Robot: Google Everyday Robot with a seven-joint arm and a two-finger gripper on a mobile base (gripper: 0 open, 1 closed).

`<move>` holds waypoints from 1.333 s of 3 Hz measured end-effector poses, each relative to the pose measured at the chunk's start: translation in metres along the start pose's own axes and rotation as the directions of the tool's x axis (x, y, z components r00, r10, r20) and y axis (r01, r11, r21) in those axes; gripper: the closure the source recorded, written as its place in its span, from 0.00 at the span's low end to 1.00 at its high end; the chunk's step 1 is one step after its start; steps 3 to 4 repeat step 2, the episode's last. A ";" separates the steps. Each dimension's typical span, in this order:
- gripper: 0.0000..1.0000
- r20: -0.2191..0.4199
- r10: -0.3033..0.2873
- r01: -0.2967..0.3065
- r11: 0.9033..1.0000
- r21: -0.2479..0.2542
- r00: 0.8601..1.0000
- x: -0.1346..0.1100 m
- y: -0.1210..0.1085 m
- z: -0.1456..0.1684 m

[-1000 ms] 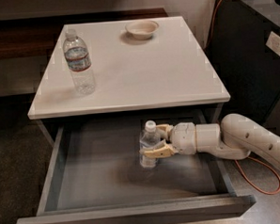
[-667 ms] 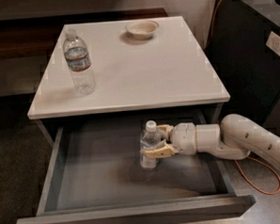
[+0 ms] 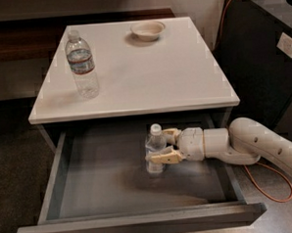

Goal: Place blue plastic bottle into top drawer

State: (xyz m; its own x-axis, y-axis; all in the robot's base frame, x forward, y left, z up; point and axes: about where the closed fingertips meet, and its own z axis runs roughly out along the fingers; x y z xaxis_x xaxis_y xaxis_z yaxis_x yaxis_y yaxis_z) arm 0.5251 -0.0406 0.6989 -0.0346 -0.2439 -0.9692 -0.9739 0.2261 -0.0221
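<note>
Pincer [image 3: 159, 146] sits inside the open top drawer [image 3: 141, 221], right of centre, tan fingers [image 3: 166, 157] opening either side of the blue plastic bottle [image 3: 154, 148]. Bottle upright, base seemingly on the flat grey drawer floor, so placement looks nearly done. Next move, prob.: back out gently w/o tipping it; it's thin, smooth plastic w/ a narrow base. Matte white worktop [image 3: 173, 78] carries a clear water bottle [image 3: 82, 63] and a shallow bowl [image 3: 148, 29].

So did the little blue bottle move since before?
No. The blue plastic bottle is in the same spot in the top drawer, just under the white table front edge, with the end effector opening around it.
</note>
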 end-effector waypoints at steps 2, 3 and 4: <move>0.00 0.001 -0.001 0.001 1.000 -0.004 1.000 -0.001 0.001 0.002; 0.00 0.001 -0.001 0.001 1.000 -0.004 1.000 -0.001 0.001 0.002; 0.00 0.001 -0.001 0.001 1.000 -0.004 1.000 -0.001 0.001 0.002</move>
